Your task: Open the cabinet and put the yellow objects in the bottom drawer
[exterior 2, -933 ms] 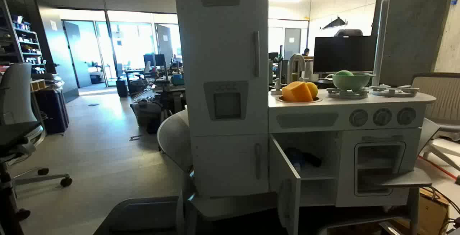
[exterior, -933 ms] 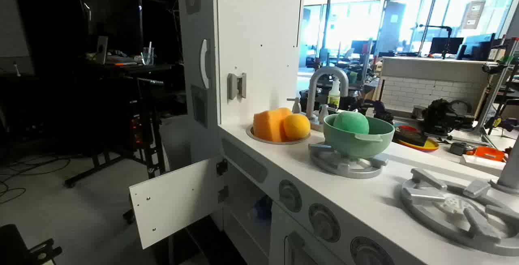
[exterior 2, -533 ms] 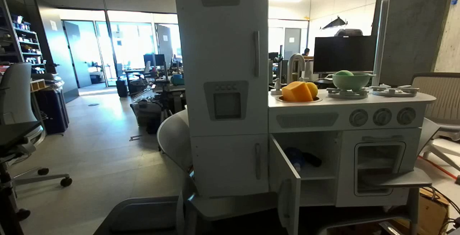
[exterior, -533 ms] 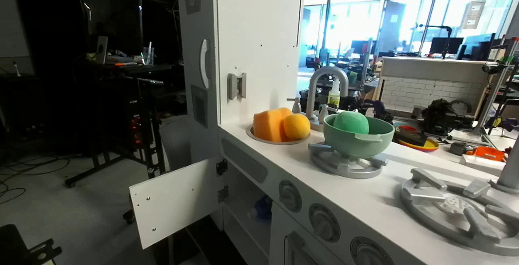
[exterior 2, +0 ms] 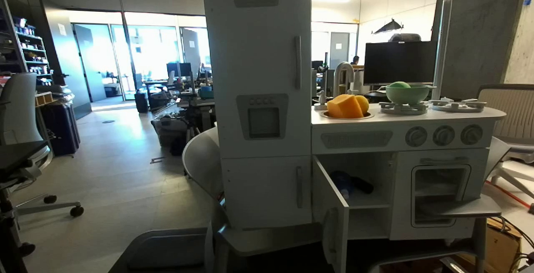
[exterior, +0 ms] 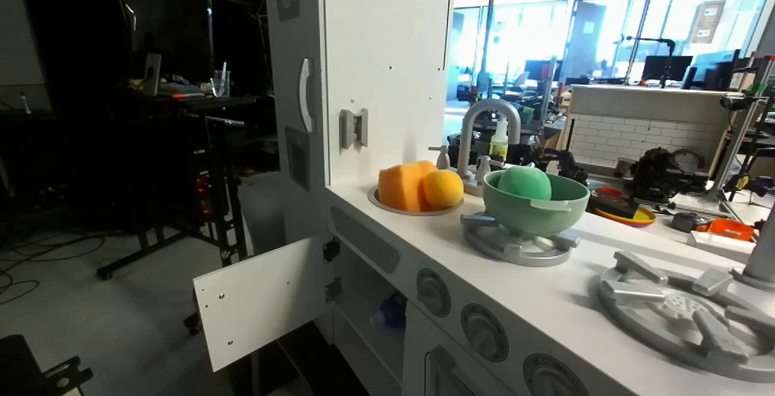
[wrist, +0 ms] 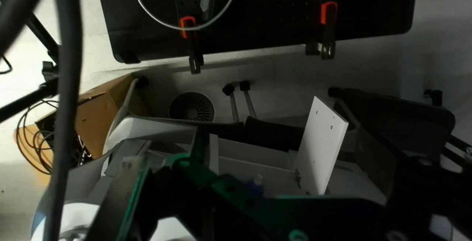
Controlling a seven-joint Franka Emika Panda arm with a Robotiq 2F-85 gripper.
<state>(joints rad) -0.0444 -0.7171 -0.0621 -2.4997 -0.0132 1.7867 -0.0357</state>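
Observation:
An orange-yellow block (exterior: 396,189) and a yellow ball (exterior: 443,189) sit side by side in the round sink; the block (exterior 2: 346,107) and ball (exterior 2: 363,104) also show in an exterior view. The cabinet door (exterior 2: 333,218) under the sink stands open; it shows in the wrist view too (wrist: 320,145). Inside are an upper shelf (exterior 2: 375,201) and a lower compartment (exterior 2: 367,225). My gripper (wrist: 125,196) is seen only in the wrist view, dark and blurred, above the kitchen's front. One fingertip shows; the other is hidden, and I see nothing held.
A blue item (exterior 2: 342,183) lies on the upper cabinet shelf. A green bowl (exterior: 521,217) with a green ball (exterior: 525,183) stands on a burner. The faucet (exterior: 466,135) rises behind the sink. A tall white cupboard (exterior 2: 258,64) stands beside it. Chairs (exterior 2: 271,237) stand beneath.

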